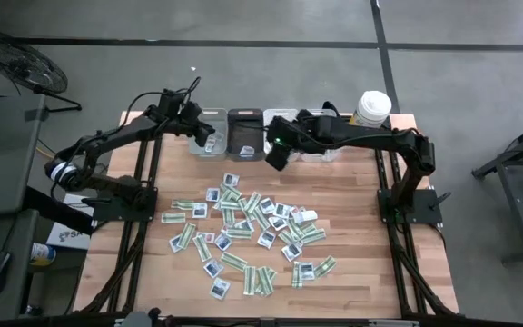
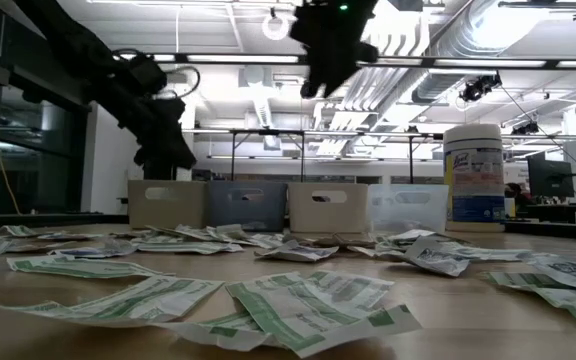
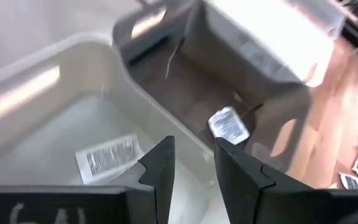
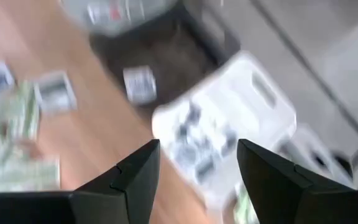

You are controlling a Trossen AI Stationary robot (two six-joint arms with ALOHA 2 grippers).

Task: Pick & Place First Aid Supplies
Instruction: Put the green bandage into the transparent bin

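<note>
Packets (image 1: 248,232) of first aid supplies spread over the middle and 6 o'clock half of the wooden table (image 1: 361,272), green-and-white strips mixed with squarish white ones marked in dark blue, many overlapping. Four small bins lined along the 12 o'clock edge: pale bin (image 1: 209,136) toward 9 o'clock, dark grey bin (image 1: 244,133) next to it, white bin (image 4: 229,130) after that, then a clear one (image 2: 406,208). White canister with blue label (image 1: 372,107) upright at the 1 o'clock corner, just past the row.

Left gripper (image 1: 198,130) poised over the pale bin, fingers (image 3: 160,171) parted by a narrow gap, nothing seen between them. Below, a barcoded white label (image 3: 107,157) on the pale bin's floor; one squarish packet (image 3: 229,124) lying in the dark grey bin beside it.

Right gripper (image 1: 277,150) raised above the table near the 12 o'clock edge, just in front of the bins between the dark grey and the white one. Jaws spread wide and empty. Under it, several dark-marked packets (image 4: 201,140) inside the white bin, and loose ones on the bare wood at the side.
</note>
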